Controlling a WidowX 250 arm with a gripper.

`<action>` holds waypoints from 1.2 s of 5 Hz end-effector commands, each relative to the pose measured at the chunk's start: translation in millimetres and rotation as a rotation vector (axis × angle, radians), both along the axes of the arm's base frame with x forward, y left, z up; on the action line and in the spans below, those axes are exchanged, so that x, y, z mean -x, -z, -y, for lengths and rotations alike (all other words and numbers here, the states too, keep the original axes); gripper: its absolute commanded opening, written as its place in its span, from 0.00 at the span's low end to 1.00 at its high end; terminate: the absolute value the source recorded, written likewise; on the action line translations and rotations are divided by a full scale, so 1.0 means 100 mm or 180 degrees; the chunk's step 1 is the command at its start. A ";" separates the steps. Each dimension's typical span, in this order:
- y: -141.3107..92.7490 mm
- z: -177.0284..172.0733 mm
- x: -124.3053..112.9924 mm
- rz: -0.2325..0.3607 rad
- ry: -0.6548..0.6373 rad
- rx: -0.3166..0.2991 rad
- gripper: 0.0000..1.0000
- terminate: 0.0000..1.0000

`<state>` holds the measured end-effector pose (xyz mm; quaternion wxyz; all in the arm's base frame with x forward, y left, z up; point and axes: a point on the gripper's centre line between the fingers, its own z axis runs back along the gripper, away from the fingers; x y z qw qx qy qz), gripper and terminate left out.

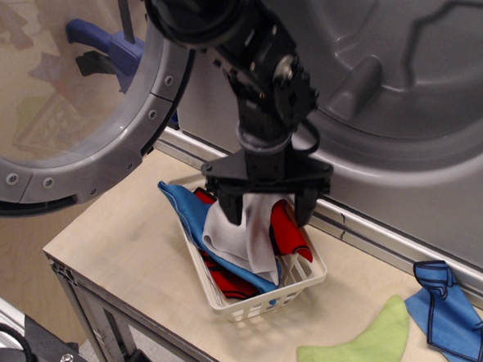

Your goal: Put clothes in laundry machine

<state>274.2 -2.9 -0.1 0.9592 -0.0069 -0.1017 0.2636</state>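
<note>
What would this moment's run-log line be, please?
gripper: open, over grey cloth | basket: full | washer: door open

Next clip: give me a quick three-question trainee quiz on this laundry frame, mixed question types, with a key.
1. True or false: the gripper has its jaws spread over the grey cloth in the basket.
2. Which cloths lie on the table outside the basket? A) red and grey B) green cloth and blue cloth C) none
3. Fill in: the washer door is ____.

Key: 1 true; 2 B; 3 open
</note>
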 end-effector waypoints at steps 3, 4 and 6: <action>0.02 -0.27 0.00 -0.0111 -0.0068 -0.0176 1.00 0.00; 0.14 -0.26 -0.04 -0.0071 -0.0028 -0.0186 1.00 0.00; 0.23 -0.25 -0.05 -0.0036 -0.0059 -0.0183 0.00 0.00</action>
